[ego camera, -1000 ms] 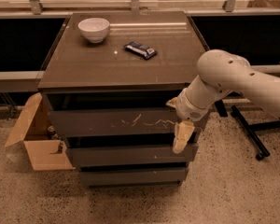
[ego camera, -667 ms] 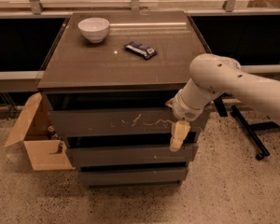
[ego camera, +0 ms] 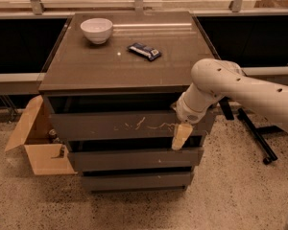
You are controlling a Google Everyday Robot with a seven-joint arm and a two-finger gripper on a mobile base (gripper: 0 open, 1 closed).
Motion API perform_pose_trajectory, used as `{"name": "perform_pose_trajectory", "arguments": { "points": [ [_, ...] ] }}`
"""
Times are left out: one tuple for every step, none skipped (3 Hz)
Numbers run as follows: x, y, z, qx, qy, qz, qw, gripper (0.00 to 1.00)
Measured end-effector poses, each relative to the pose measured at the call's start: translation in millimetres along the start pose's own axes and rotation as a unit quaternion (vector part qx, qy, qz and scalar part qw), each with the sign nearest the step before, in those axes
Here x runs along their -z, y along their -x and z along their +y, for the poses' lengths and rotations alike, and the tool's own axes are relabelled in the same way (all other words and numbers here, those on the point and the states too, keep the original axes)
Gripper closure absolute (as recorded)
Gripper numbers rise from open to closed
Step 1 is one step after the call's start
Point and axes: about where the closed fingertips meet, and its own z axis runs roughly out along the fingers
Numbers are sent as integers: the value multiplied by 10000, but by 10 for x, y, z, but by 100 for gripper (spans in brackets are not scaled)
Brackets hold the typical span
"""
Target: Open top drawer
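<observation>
The top drawer (ego camera: 110,124) is the tallest grey-brown front of the cabinet, with pale squiggly scratches across its middle and right. A dark gap shows above it under the cabinet top. My white arm reaches in from the right. My gripper (ego camera: 181,135) hangs in front of the drawer's right end, its tan fingers (ego camera: 180,137) pointing down over the drawer's lower edge.
On the cabinet top (ego camera: 86,66) sit a white bowl (ego camera: 96,29) and a dark wrapped bar (ego camera: 144,51). Two narrower drawer fronts (ego camera: 134,158) lie below. An open cardboard box (ego camera: 38,143) stands at the left. A black stand leg (ego camera: 254,138) is on the right.
My gripper has shifted slightly left along the top drawer's right end. The drawer front looks the same.
</observation>
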Motion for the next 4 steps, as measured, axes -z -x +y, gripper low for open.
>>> {"name": "perform_pose_trajectory", "arguments": {
  "points": [
    [29,-1,31,3,5,-47,10000,49],
    [97,12,35,6,10,-101,9999,72],
    [178,39,25,6,10,-101,9999,94],
    [225,54,24,6,10,-101,9999,100]
  ]
}}
